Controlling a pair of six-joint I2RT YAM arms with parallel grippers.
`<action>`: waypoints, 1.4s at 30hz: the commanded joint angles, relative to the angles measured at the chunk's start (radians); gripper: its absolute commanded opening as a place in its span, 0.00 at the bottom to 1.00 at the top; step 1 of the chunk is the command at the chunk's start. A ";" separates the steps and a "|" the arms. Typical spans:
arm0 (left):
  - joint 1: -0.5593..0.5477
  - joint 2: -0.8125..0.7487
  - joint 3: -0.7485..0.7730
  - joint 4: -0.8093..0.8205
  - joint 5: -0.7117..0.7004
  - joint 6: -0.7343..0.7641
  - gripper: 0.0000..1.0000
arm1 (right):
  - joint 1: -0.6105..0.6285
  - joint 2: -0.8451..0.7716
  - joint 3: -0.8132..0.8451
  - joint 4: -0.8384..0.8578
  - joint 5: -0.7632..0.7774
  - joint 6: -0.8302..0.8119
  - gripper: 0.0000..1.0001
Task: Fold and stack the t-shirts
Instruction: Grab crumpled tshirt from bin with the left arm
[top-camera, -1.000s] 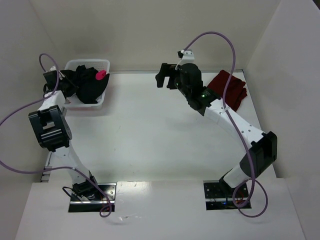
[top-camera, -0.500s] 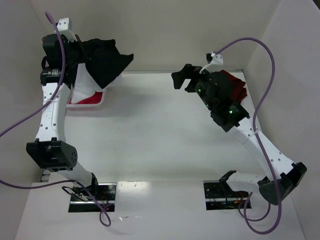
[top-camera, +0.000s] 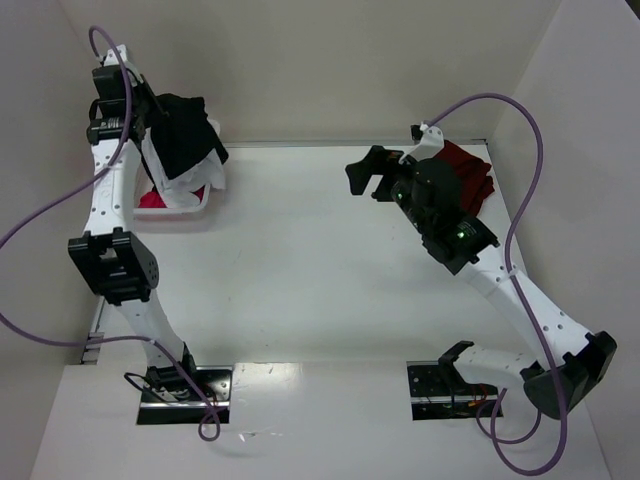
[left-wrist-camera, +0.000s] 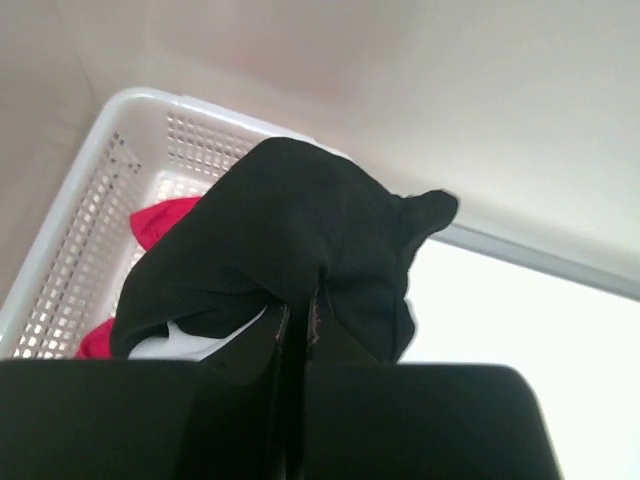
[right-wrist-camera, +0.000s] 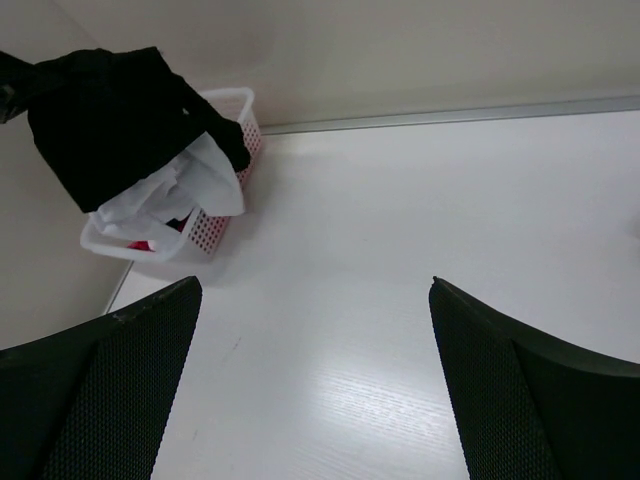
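Observation:
My left gripper (top-camera: 150, 112) is raised high at the far left and shut on the black t-shirt (top-camera: 188, 135), which hangs above the white lattice basket (top-camera: 190, 207). In the left wrist view the black shirt (left-wrist-camera: 290, 240) is pinched between the shut fingers (left-wrist-camera: 330, 340). A white shirt (top-camera: 168, 165) is dragged up with it and drapes over the basket rim. A pink-red shirt (top-camera: 152, 199) lies in the basket. A folded dark maroon shirt (top-camera: 470, 178) lies at the far right. My right gripper (top-camera: 363, 176) is open and empty above the table's far middle.
Walls close the table on the left, back and right. In the right wrist view the basket (right-wrist-camera: 215, 225) sits at the far left corner, with bare white tabletop (right-wrist-camera: 400, 300) between it and my open fingers (right-wrist-camera: 120, 380).
My left gripper went from down in the basket to high above it, lifting the black shirt, which now hangs more bunched. My right arm swung right and its gripper turned toward the basket.

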 joint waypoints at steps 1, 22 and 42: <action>-0.003 0.033 0.198 0.025 -0.076 -0.020 0.00 | -0.004 0.012 -0.005 0.029 0.005 0.020 1.00; 0.077 0.041 -0.152 0.121 -0.121 -0.032 0.43 | -0.013 0.096 -0.074 0.097 -0.053 0.058 1.00; 0.077 0.145 -0.147 0.155 -0.240 -0.055 0.88 | -0.013 0.087 -0.112 0.127 -0.064 0.058 1.00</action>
